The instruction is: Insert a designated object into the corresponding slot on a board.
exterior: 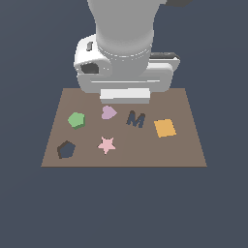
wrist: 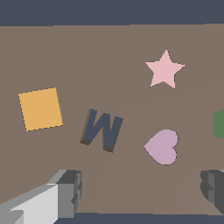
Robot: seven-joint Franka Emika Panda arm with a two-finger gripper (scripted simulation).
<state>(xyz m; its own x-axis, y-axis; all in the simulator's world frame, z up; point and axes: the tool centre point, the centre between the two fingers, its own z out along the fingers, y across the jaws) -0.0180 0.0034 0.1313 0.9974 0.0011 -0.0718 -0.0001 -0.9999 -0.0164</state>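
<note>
Here, this is what you are looking at right now.
Board: the flat brown rectangular board (exterior: 184,145) is lying under the arm, carrying every small shape.
Block: the small green pentagon-shaped block (exterior: 76,119) is sitting on the board toward the exterior view's left, untouched; only its edge (wrist: 219,124) is showing in the wrist view.
Slot: the dark pentagon-shaped cut-out hole (exterior: 66,149) is lying just in front of the green block, nearer the board's front edge, with nothing in it.
Neighbours: you are seeing a lilac heart (exterior: 108,112) beside the block, a pink star (exterior: 106,145) beside the slot, then a dark letter M (exterior: 135,119) and an orange square (exterior: 164,128) toward the exterior view's right.
Pincer: the pincer (wrist: 142,192) is hovering above the board near the heart and the M, its fingers (wrist: 70,190) spread wide and holding nothing.
</note>
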